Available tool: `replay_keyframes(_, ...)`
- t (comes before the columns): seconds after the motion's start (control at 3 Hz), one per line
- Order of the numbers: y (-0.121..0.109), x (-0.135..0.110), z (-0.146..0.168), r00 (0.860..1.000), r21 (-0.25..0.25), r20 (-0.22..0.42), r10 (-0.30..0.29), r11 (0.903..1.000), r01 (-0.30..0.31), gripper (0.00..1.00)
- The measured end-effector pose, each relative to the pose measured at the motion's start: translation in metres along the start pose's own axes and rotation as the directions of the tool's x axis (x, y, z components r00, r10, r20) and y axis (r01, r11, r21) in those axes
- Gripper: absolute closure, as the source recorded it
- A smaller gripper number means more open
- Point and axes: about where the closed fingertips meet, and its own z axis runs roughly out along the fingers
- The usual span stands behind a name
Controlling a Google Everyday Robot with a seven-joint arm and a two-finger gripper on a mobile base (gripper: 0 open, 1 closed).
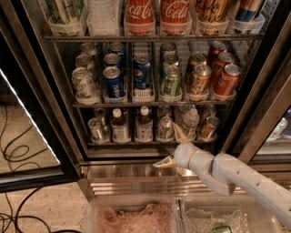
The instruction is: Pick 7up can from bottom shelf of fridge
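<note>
The fridge (50, 98) stands open in front of me. On its bottom shelf (127, 144) the 7up can (164, 128), pale silver-green, stands upright in a clear tray right of centre. To its left are two white-capped bottles (144, 124), and to its right a water bottle and a copper-orange can (209, 127). My gripper (171, 146) is open just in front of the shelf's steel edge. One finger (179, 133) points up in front of the can's right side. The other finger (163, 162) points left over the steel base panel (118, 173). It holds nothing.
The middle rack (150, 102) holds blue, green and orange cans. Coca-Cola bottles (154, 13) stand on the rack above. The open glass door (27, 150) is at the left, with cables (13, 154) on the floor behind it. Two clear plastic bins (136, 214) sit in the foreground.
</note>
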Motion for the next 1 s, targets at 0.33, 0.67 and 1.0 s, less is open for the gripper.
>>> replay_keyframes(0.33, -0.004, 0.006, 0.004, 1.0, 0.007, -0.008, 0.002, 1.0, -0.001, 0.0)
replay_keyframes(0.67, -0.014, 0.014, 0.005, 1.0, 0.03, -0.027, -0.003, 0.9995, 0.004, 0.0)
replay_keyframes(1.0, -0.026, 0.019, 0.006, 0.999, 0.061, -0.037, -0.001, 0.9982, 0.004, 0.0)
